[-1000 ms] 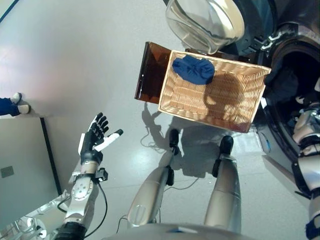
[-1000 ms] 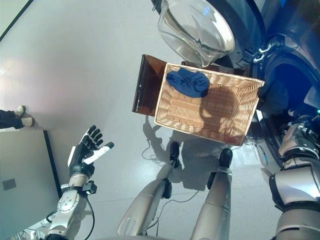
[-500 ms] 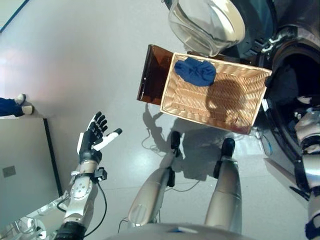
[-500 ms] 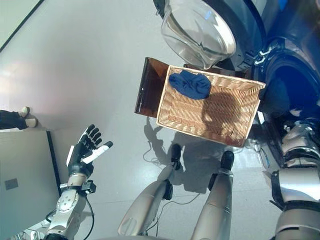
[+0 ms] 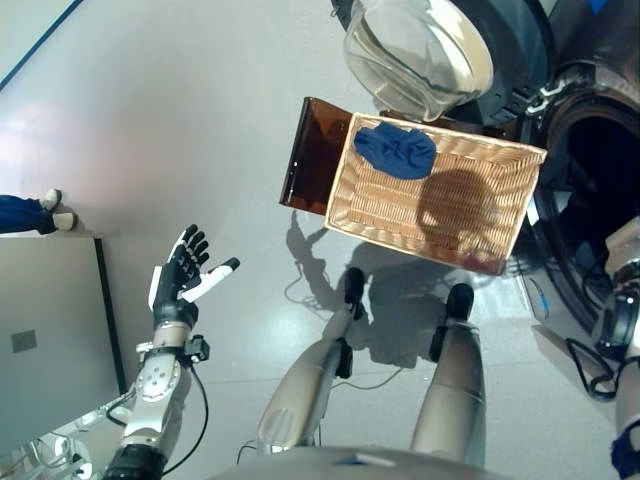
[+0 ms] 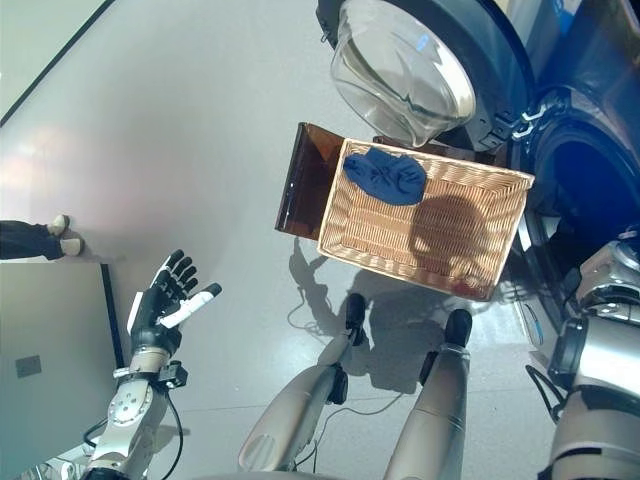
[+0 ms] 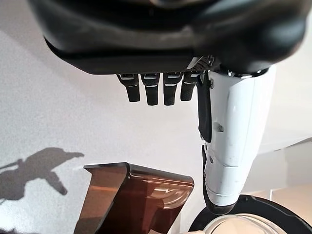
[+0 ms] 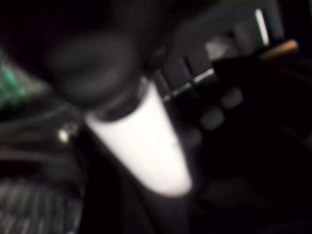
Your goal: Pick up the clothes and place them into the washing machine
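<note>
Grey floor fills most of both eye views, with the wicker basket (image 5: pixel 436 203) right of centre on a brown stand (image 5: pixel 311 155) and the washing machine (image 6: pixel 590 170) along the right edge, its glass door (image 5: pixel 418 52) swung open at the upper middle. Compared with a second ago the whole scene sits slightly shifted in the frame, which reads as the head camera moving, not the things. The real change is at the right edge: the right arm, which reached toward the dark drum, has turned and risen a little, its hand still inside the drum.

One blue garment (image 5: pixel 396 151) lies bunched in the basket's upper left corner, untouched, so at least one piece remains to load.

In the lower left, the left hand (image 5: pixel 180 283) hangs over bare floor with fingers spread and straight, holding nothing, well apart from the basket. The right hand (image 8: pixel 146 141) appears only in its own wrist view, dark and blurred; I cannot tell how its fingers stand or whether it holds cloth.
</note>
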Motion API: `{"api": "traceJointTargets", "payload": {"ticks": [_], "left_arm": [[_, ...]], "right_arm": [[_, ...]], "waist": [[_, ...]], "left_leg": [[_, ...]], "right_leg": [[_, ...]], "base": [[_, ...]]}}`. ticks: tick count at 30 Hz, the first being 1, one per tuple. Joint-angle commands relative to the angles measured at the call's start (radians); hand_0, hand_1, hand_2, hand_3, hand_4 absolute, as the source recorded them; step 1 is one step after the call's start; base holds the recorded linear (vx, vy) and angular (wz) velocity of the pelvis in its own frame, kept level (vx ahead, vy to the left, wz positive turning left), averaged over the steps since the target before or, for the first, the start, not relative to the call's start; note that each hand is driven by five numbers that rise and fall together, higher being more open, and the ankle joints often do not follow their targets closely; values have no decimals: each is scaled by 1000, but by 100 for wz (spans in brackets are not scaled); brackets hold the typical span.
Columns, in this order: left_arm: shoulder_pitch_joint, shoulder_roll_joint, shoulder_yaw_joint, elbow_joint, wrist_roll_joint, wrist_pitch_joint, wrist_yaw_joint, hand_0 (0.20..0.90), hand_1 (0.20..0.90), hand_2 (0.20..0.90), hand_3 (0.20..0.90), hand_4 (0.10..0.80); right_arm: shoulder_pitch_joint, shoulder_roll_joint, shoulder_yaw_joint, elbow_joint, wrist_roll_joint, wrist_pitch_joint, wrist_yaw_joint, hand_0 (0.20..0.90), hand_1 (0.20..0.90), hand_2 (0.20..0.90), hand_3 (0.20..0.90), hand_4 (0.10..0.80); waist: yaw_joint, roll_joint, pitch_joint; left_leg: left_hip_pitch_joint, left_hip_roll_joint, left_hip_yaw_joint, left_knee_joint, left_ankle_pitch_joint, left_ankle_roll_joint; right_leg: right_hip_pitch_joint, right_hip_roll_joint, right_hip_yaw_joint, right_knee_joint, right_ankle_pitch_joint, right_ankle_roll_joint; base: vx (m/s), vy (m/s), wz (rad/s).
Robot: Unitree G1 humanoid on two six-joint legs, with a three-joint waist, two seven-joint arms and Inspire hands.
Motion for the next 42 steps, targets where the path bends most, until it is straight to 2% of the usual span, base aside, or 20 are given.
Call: {"api": "traceJointTargets", "payload": {"ticks": [1, 7, 11, 16, 22, 27, 31, 32, 33, 39, 41, 42], "left_arm": [[27, 30, 40, -16, -19, -38, 44, 900, 900, 900, 900, 800], [53, 26, 22, -24, -51, -35, 48, 900, 900, 900, 900, 800], [58, 23, 13, -26, -60, -41, 56, 900, 900, 900, 900, 800], [56, 19, 3, -8, -76, -38, 62, 900, 900, 900, 900, 800], [64, 19, 12, 6, -98, -38, 59, 900, 900, 900, 900, 800], [68, 14, 6, 5, -106, -43, 55, 900, 900, 900, 900, 800], [69, 15, 7, 14, -103, -46, 57, 900, 900, 900, 900, 800], [65, 15, 8, 12, -104, -49, 57, 900, 900, 900, 900, 800], [59, 15, 10, 15, -103, -51, 58, 900, 900, 900, 900, 800], [39, 11, 11, 34, -86, -50, 56, 900, 900, 900, 900, 800], [29, 7, 21, 45, -88, -48, 57, 900, 900, 900, 900, 800], [19, -3, 28, 60, -91, -48, 57, 900, 900, 900, 900, 800]], "right_arm": [[55, -182, 14, 12, 96, -133, -120, 200, 200, 200, 200, 300], [84, -162, -29, -52, 93, -171, -235, 200, 200, 200, 200, 300], [81, -132, -42, -93, 106, -209, -269, 200, 200, 200, 200, 300], [91, -114, -106, -107, 202, -282, -290, 200, 200, 200, 200, 300], [134, -135, -132, -130, 179, -275, -324, 200, 200, 200, 200, 300], [159, -196, -144, -174, 138, -267, -352, 200, 200, 200, 200, 300], [162, -196, -139, -192, 137, -266, -310, 200, 200, 200, 200, 300], [158, -191, -135, -202, 145, -272, -298, 293, 293, 293, 293, 367], [159, -180, -129, -205, 158, -276, -268, 900, 900, 900, 900, 800], [192, -90, -113, -208, 220, -305, -164, 900, 900, 900, 900, 800], [203, -43, -90, -226, 220, -309, -126, 900, 900, 900, 900, 800], [233, 18, -58, -258, 200, -308, -81, 900, 900, 900, 900, 800]], "waist": [[-25, 48, -70], [-25, 64, -84], [-25, 72, -89], [-28, 83, -106], [-33, 97, -123], [-38, 113, -133], [-37, 124, -137], [-37, 124, -136], [-38, 124, -135], [-48, 115, -135], [-48, 107, -139], [-50, 95, -138]], "left_leg": [[7, -12, 4, -13, -83, -101], [9, -17, 5, -13, -86, -96], [13, -19, 7, -13, -91, -94], [31, -22, 0, -13, -99, -92], [47, -27, -7, -13, -109, -88], [58, -32, -8, -13, -117, -84], [68, -37, -6, -13, -122, -78], [70, -37, -4, -13, -122, -78], [72, -36, 0, -13, -122, -78], [97, -37, 9, -13, -128, -74], [102, -34, 13, -13, -124, -72], [117, -33, 17, -13, -131, -71]], "right_leg": [[81, 43, -26, -166, 30, -39], [79, 43, -18, -166, 28, -36], [81, 44, -15, -162, 27, -35], [109, 42, -17, -166, 21, -35], [129, 38, -20, -168, 16, -32], [143, 36, -23, -174, 21, -28], [150, 31, -15, -177, 25, -24], [151, 30, -14, -178, 26, -24], [152, 31, -12, -181, 28, -23], [177, 32, -10, -177, 26, -23], [185, 33, -12, -188, 39, -24], [197, 35, -10, -191, 36, -24]], "base": [[0, 0, 0], [14, 13, -2], [26, 22, -4], [49, 24, 0], [42, 19, 1], [25, 11, -1], [18, 13, -5], [20, 21, -10], [25, 18, -8], [17, 1, -1], [10, -5, -3], [14, -10, -6]]}}
